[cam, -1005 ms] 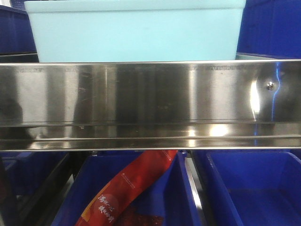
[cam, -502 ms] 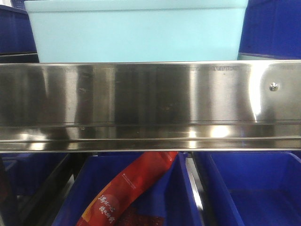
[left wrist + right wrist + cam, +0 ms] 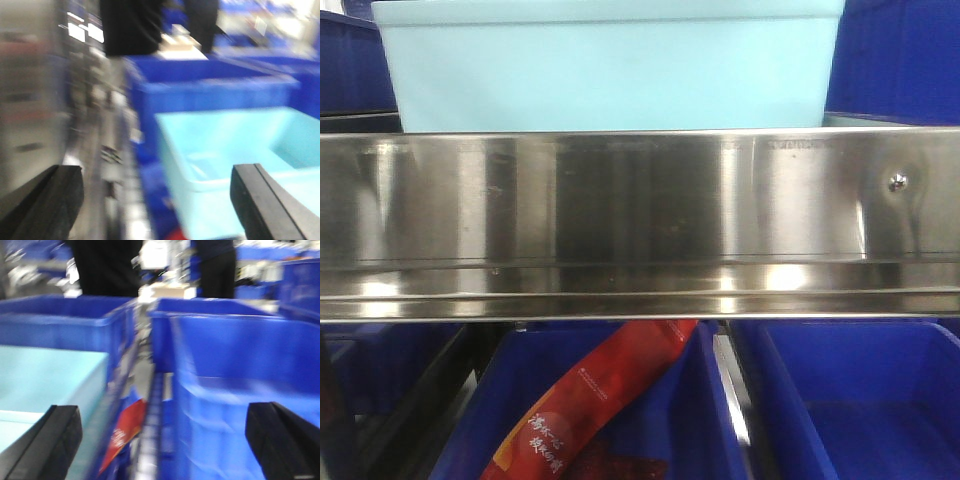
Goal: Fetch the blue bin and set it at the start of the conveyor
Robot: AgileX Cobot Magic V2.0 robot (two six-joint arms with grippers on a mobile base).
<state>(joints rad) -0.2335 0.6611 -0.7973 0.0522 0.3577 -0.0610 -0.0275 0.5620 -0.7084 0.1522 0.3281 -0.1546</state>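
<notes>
Shelf rail (image 3: pixel 640 220): shiny steel band spanning the whole front view.
Blue bin (image 3: pixel 610 65): pale turquoise, upright on the shelf just behind the rail, dark blue bins (image 3: pixel 895 60) on either side.
Lower bins (image 3: pixel 860 400): dark blue, under the rail; one holds a red packet (image 3: pixel 595 395).
Left gripper (image 3: pixel 157 200): jaws spread wide, turquoise tub ahead.
Right gripper (image 3: pixel 165 440): jaws spread wide.
</notes>
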